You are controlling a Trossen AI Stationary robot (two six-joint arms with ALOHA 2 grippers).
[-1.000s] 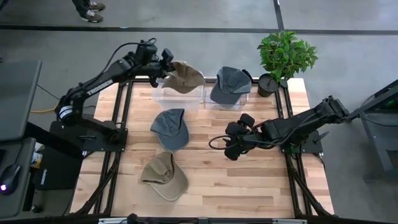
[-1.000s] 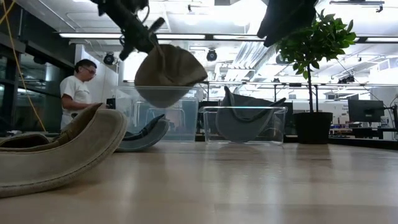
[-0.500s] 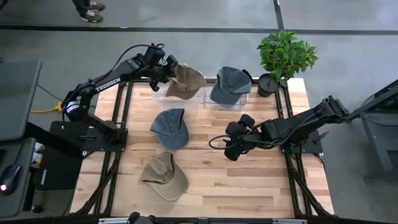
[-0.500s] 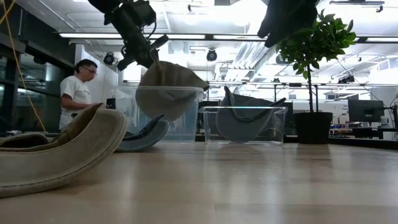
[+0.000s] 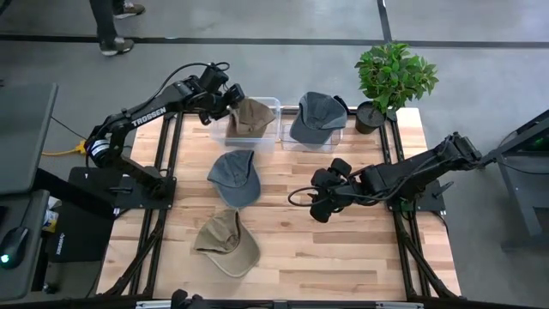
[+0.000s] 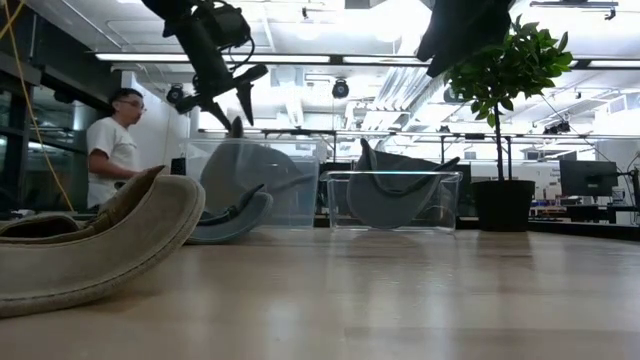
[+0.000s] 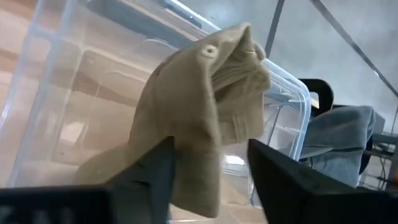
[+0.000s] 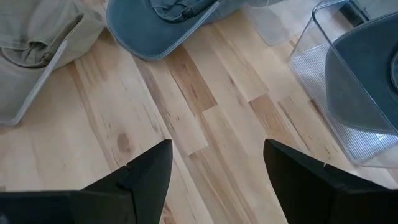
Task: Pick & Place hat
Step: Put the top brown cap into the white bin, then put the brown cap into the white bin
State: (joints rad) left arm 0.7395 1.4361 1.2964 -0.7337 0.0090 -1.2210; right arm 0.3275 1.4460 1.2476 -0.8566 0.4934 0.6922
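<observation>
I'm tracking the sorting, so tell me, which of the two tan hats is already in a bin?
The tan hat in the left clear bin, under the left gripper. The other tan hat lies on the bare table, at its near edge.

Matt tan cloth cap (image 7: 205, 106) in a clear glossy plastic bin (image 5: 268, 105); the surface (image 5: 292, 249) is smooth pale wood planks.

A person (image 6: 108, 140) stands under bright ceiling strip lights (image 6: 330, 58); a potted plant (image 5: 390, 79) marks the bench corner on grey floor (image 5: 283, 19).
</observation>
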